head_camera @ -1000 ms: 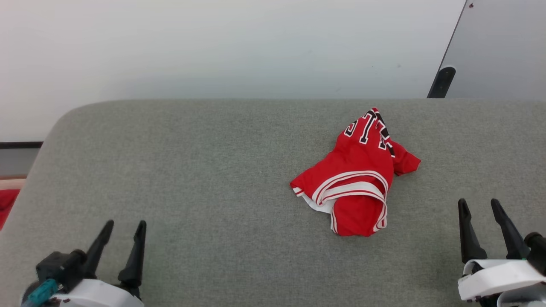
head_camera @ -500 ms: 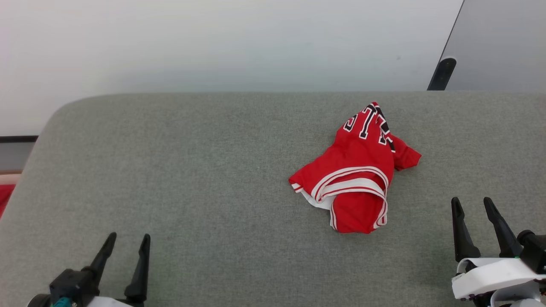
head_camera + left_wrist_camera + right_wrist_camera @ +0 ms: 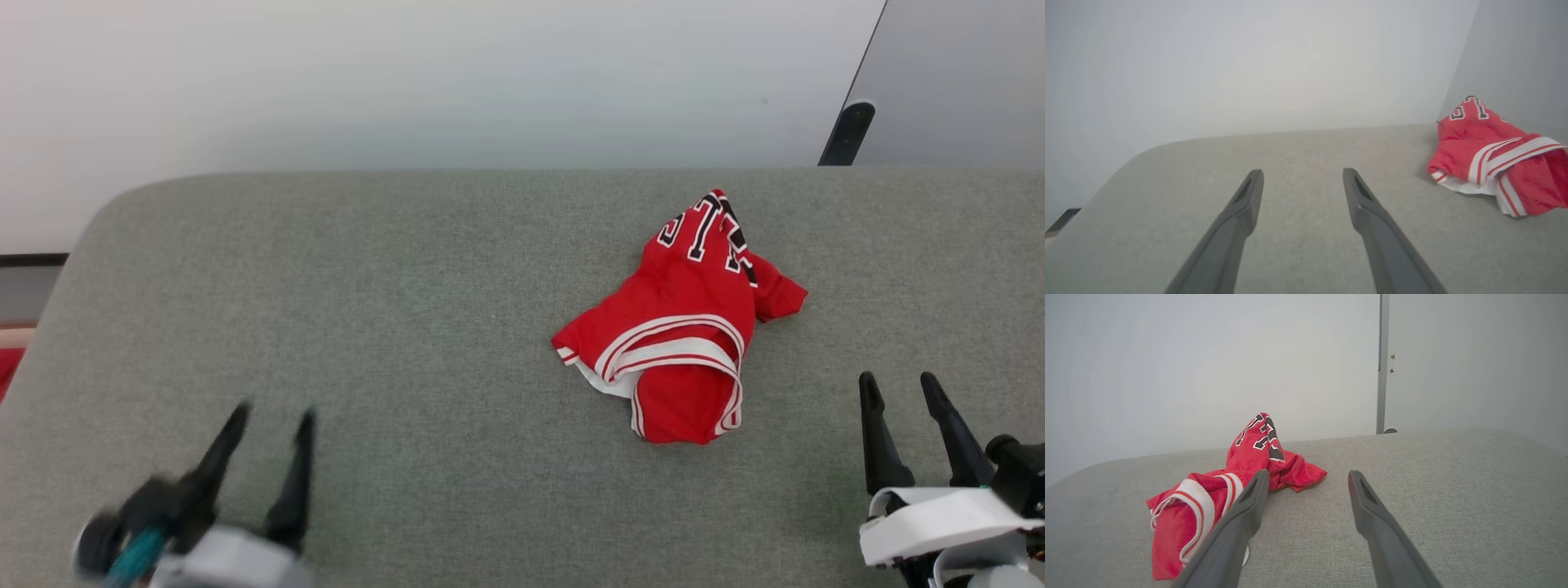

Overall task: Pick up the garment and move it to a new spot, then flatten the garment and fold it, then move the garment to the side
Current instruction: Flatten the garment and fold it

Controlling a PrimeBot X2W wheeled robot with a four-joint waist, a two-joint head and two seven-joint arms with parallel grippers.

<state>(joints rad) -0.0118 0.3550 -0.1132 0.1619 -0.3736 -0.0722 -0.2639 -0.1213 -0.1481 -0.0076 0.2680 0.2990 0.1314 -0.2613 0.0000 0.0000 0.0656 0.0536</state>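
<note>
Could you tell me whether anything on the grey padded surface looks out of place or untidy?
The small red sports jersey with white striped trim lies crumpled in a heap on the grey fabric surface, its lettered part bunched upward and white lining poking out. Nothing looks damaged.

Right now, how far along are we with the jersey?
Done: nothing visible yet. The red jersey lies crumpled on the grey upholstered surface, its lettering bunched at the far end.
In hand: nothing is gripped. The left claw and right claw are both open and apart from the jersey, the right one nearer.
Left: pick it up, move it, flatten, fold, then set it aside.
</note>
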